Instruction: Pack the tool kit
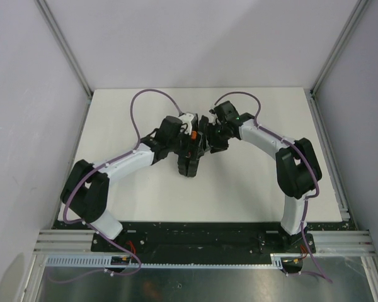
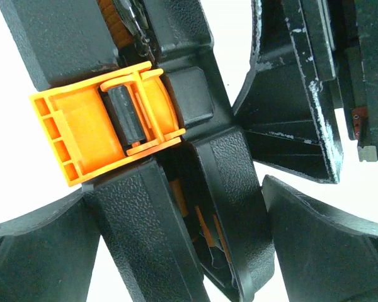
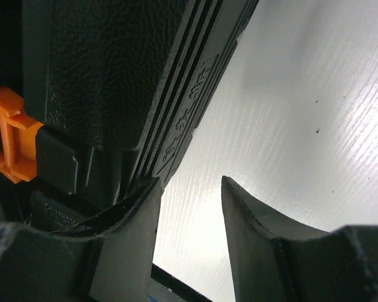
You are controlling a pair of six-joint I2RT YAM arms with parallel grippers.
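The black tool kit case (image 1: 188, 162) stands on edge in the middle of the table, between the two arms. In the left wrist view its two halves (image 2: 138, 226) are slightly ajar, and orange-handled tools (image 2: 205, 229) show in the gap. The orange latch (image 2: 82, 135) sticks out unfastened. My left gripper (image 2: 173, 189) straddles the case below the latch, a fingertip against each half. My right gripper (image 3: 189, 182) is open and empty. Its left finger (image 3: 123, 245) rests against the outer side of the case (image 3: 113, 82).
The white table (image 1: 264, 189) is walled by grey panels at the left, back and right. The right gripper's body (image 2: 302, 94) crowds in close beside the case in the left wrist view. Both arms (image 1: 132, 160) bend inward and meet at the centre.
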